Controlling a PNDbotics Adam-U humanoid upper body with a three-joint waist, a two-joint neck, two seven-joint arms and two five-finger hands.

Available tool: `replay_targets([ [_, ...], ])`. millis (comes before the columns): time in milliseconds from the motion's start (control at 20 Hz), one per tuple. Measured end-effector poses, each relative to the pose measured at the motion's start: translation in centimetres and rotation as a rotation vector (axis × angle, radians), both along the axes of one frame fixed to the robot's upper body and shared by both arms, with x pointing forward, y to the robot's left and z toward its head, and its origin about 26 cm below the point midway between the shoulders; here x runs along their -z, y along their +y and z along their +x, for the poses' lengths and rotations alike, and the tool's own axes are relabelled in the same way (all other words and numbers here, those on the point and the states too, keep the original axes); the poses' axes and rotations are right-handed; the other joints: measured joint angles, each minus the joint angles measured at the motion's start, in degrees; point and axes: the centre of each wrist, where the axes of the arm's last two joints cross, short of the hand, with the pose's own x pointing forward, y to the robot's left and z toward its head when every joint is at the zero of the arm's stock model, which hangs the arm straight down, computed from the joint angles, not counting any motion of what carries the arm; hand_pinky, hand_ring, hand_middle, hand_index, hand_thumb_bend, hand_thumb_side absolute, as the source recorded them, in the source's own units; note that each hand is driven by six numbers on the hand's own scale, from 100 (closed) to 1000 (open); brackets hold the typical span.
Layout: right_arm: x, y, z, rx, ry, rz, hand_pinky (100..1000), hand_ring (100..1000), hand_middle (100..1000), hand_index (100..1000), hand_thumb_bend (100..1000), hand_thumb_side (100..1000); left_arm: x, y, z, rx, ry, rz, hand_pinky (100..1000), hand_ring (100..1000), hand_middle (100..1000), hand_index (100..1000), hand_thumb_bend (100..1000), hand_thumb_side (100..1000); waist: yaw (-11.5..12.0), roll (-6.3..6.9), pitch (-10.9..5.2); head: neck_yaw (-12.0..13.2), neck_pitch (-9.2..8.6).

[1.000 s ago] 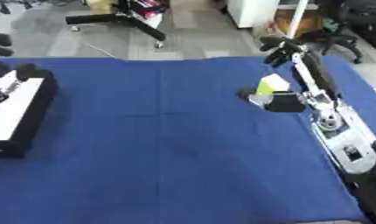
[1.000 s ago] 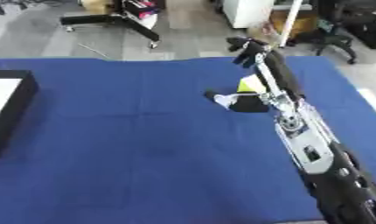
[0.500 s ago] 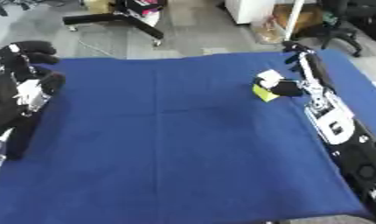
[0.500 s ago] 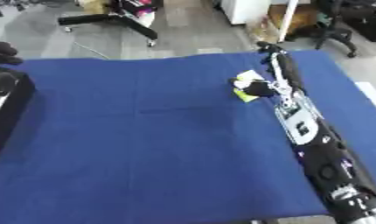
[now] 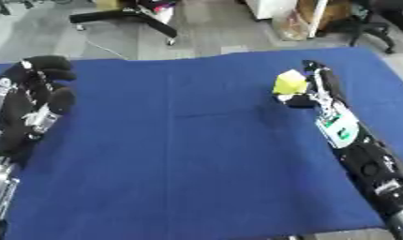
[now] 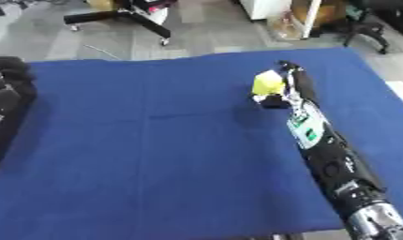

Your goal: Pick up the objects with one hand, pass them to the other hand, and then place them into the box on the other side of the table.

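Seen from above: a table under a blue cloth (image 5: 180,154) filling most of both views, with grey floor and the black legs of a chair base (image 5: 127,16) beyond its far edge. Entering from the lower right corner, the right arm (image 5: 356,150), black with a silver wrist section and a small green and white label, stretched up across the cloth toward the far right part of the table. At its end, the right hand (image 5: 313,89), seen edge-on, fingers pointing away toward the far edge and lying close against a small yellow object (image 5: 289,83), which looks blocky and a little tilted. Directly under the yellow object, a dark part of the hand, likely the thumb, so the object appears pinched between thumb and fingers and raised slightly off the cloth, with a faint shadow to its left. Cannot tell more of the object than its colour and rough shape. At the left edge, the left hand (image 5: 37,96), black with silver parts, held upright above the near left part of the cloth, its fingertips bent over at the top and nothing in its grasp. Well apart, the two hands, with the bare middle of the cloth between them. A black box at the left edge, mostly hidden by the left hand
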Motion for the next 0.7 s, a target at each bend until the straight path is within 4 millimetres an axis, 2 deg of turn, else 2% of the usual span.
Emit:
replay_targets([
  [250, 0.9, -1.0, -0.1, 0.058, 0.02, -0.001, 608, 695, 744, 877, 664, 195, 0.1, -0.2, 0.0, 0.01, -0.002, -0.003, 619, 683, 657, 750, 652, 561, 0.42, 0.01, 0.57, -0.01, 0.0],
  [700, 2.1, -1.5, -0.3, 0.175, 0.019, -0.008, 599, 684, 735, 868, 660, 199, 0.1, -0.4, 0.0, 0.017, 0.0, -0.008, 618, 683, 657, 749, 649, 566, 0.79, 0.17, 0.79, -0.19, -0.01],
])
